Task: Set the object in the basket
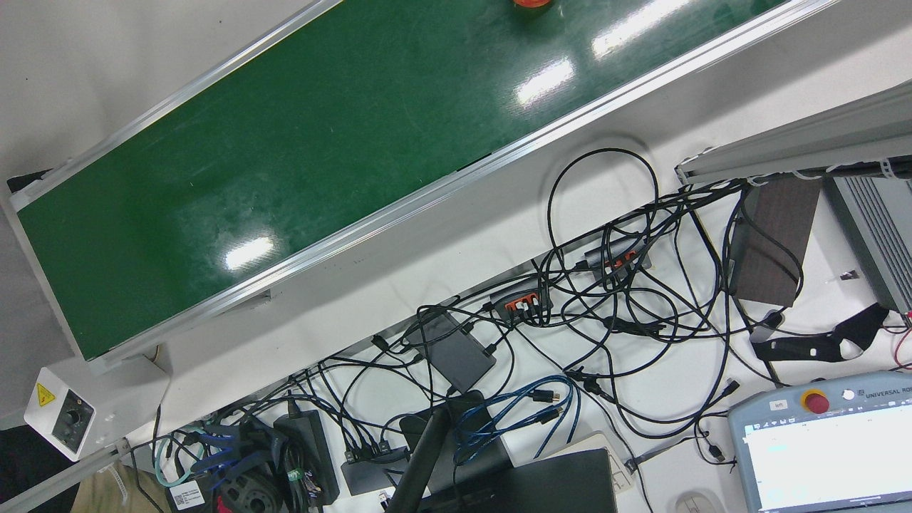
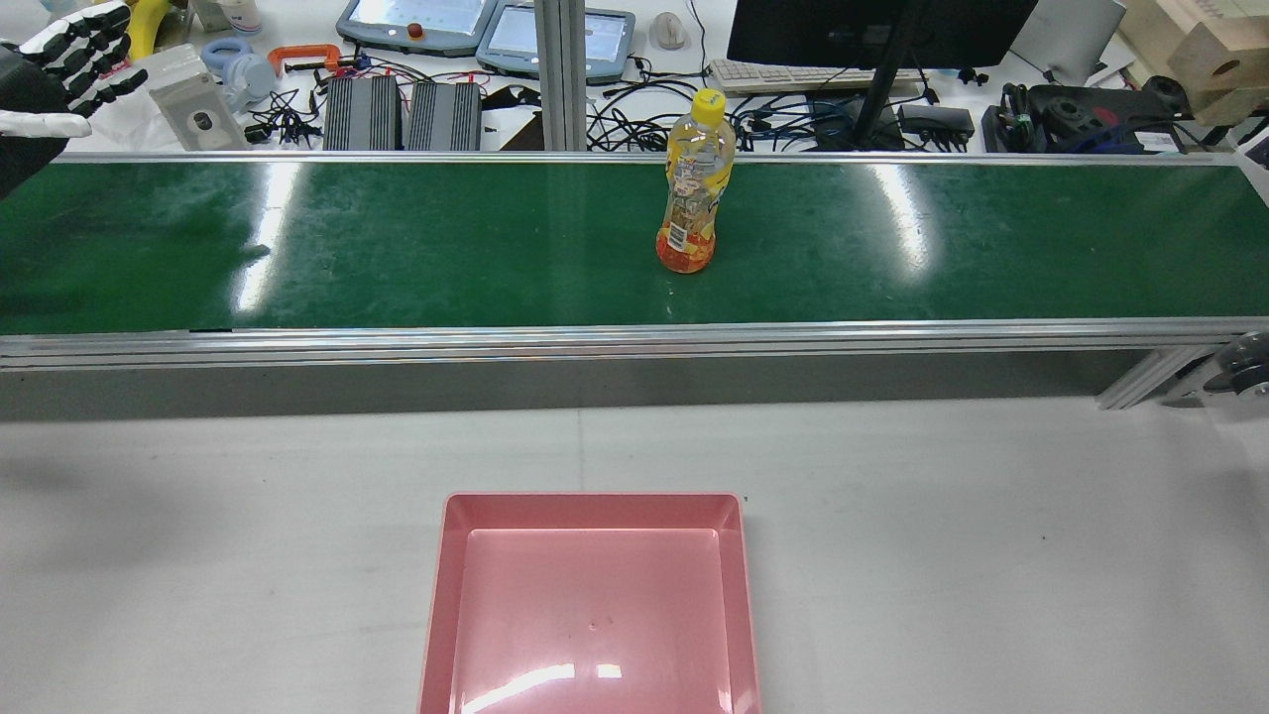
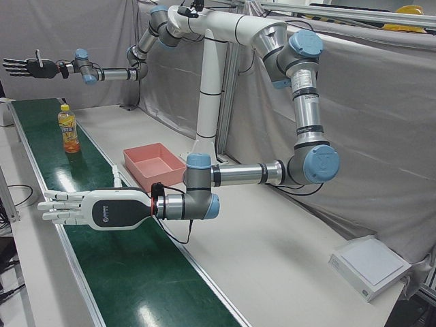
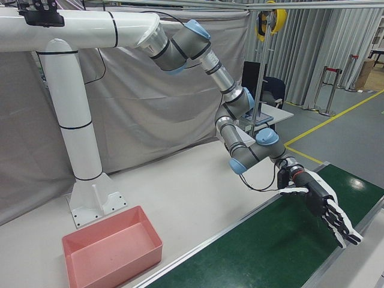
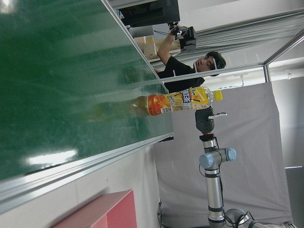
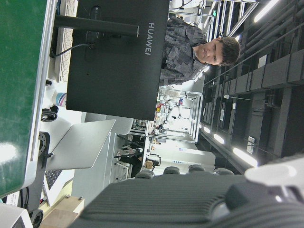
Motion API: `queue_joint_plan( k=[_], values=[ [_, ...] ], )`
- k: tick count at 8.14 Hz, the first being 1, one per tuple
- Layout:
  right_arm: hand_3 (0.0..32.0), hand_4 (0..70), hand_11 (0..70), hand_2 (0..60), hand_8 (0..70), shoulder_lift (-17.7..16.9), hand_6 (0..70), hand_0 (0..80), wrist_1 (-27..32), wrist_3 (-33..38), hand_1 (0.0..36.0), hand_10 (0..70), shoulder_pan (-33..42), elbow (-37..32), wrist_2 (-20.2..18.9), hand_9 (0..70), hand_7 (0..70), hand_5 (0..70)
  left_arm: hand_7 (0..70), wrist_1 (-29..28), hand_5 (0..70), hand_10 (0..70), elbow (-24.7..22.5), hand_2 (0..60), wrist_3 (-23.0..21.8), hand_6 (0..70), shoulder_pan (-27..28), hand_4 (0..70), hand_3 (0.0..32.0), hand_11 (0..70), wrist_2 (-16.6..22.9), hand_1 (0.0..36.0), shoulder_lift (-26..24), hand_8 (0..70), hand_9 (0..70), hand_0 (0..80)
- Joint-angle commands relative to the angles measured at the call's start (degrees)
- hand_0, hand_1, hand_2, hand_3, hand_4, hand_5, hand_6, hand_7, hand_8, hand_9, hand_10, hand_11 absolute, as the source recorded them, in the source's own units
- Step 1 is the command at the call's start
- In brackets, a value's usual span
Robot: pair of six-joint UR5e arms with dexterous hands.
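The black monitor (image 6: 114, 61) reads HUAWEI on its back.

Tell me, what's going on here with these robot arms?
Nothing is being held yet. A bottle stands upright on the green belt. The left hand and right hand are both open, one toward each end of the belt and well away from the bottle. The pink basket on the table is empty.
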Motion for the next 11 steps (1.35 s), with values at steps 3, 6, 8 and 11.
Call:
queue_joint_plan(
  k=[3, 6, 8, 11],
  values=[
    [0.0, 0.0, 0.0, 0.0, 0.0, 0.0, 0.0, 0.0, 0.0, 0.1, 0.0, 0.0, 0.0, 0.0, 0.0, 0.0, 0.0, 0.0, 0.0, -0.1, 14.7, 5.4, 0.0, 4.6, 0.0, 1.1, 0.0, 0.0, 0.0, 9.4, -0.1, 11.6, 0.0, 0.0, 0.8, 46.1],
    [0.0, 0.0, 0.0, 0.0, 0.0, 0.0, 0.0, 0.0, 0.1, 0.0, 0.0, 0.0, 0.0, 0.0, 0.0, 0.0, 0.0, 0.0, 0.0, -0.2, 14.7, 5.6, 0.1, 4.2, 0.0, 1.1, 0.1, 0.0, 0.0, 9.6, 0.0, 11.5, 0.0, 0.0, 0.6, 46.1],
    [0.0, 0.0, 0.0, 0.0, 0.0, 0.0, 0.0, 0.0, 0.0, 0.0, 0.0, 0.0, 0.0, 0.0, 0.0, 0.0, 0.0, 0.0, 0.0, -0.1, 14.8, 5.2, -0.2, 4.8, 0.0, 1.0, 0.0, 0.0, 0.0, 9.0, 0.0, 11.5, -0.1, 0.0, 0.6, 46.1],
    [0.0, 0.0, 0.0, 0.0, 0.0, 0.0, 0.0, 0.0, 0.0, 0.1, 0.0, 0.0, 0.0, 0.0, 0.0, 0.0, 0.0, 0.0, 0.0, 1.0, 15.2, 5.4, -2.0, 6.1, -0.5, 0.7, -0.1, 0.0, 0.0, 9.5, 0.0, 12.4, -0.3, 0.0, 0.1, 46.5]
  ],
)
